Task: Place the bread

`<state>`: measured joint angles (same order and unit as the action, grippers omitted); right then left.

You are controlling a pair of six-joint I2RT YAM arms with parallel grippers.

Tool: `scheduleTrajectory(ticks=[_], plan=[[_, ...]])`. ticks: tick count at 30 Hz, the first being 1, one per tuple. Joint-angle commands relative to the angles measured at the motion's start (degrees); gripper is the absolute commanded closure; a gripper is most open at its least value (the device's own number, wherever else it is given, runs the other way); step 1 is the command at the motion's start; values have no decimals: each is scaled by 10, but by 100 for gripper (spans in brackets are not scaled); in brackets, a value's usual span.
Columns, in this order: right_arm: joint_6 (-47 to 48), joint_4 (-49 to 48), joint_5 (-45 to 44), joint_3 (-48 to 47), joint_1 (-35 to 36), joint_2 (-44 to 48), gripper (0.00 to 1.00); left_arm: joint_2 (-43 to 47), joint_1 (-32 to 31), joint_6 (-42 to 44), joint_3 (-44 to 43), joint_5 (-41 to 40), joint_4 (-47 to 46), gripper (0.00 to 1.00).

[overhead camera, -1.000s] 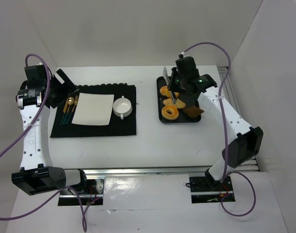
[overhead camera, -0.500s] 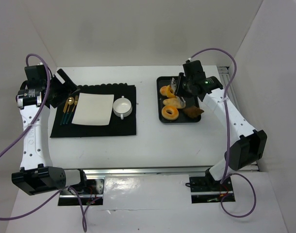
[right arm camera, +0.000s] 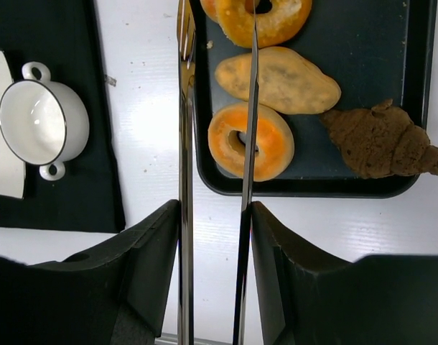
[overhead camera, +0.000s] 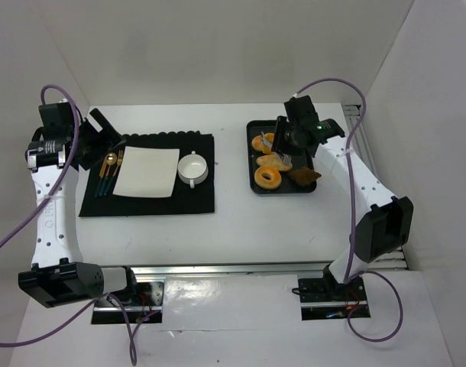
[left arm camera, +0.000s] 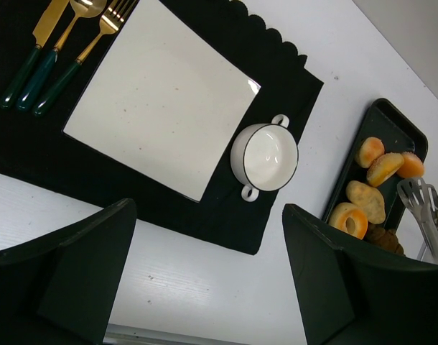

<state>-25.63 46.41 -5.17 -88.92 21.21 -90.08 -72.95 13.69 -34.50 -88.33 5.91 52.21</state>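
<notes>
**Right arm's fingers [right arm camera: 169,230] grip silver metal tongs [right arm camera: 185,180] above the black rectangular tray [right arm camera: 377,43] of breads.**

The fingers press on the tongs' two arms, which stand slightly apart and cross over an orange ring-shaped bread [right arm camera: 273,144]. I cannot tell whether the tips touch anything. This ring, a pale oval bread [right arm camera: 280,80] and a brown croissant [right arm camera: 380,140] lie in the tray on the white surface [overhead camera: 233,222], well apart from the white square plate [left arm camera: 158,93]. The left arm's fingers [left arm camera: 111,237] hang wide apart with nothing between them.
</notes>
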Motion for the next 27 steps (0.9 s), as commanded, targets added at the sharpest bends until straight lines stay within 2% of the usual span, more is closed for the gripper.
scheduleTrajectory(ticks=[1, 13, 15, 21, 27], plan=[[5, -11, -8, -15, -3, -14, 49, 7, 3, 10, 5, 8, -22, 5], [5, -94, -6, 23, 2, -67, 49, 7, 3, 21, 11, 2, -22, 5], [5, -100, -6, 28, 2, -72, 53, 7, 3, 21, 16, 8, -27, 5], [15, -90, -25, 10, 2, -56, 80, 1, 3, 21, 11, 13, -27, 5], [21, -55, -31, -2, 2, -10, 86, 6, 3, 21, 11, 13, -27, 5]])
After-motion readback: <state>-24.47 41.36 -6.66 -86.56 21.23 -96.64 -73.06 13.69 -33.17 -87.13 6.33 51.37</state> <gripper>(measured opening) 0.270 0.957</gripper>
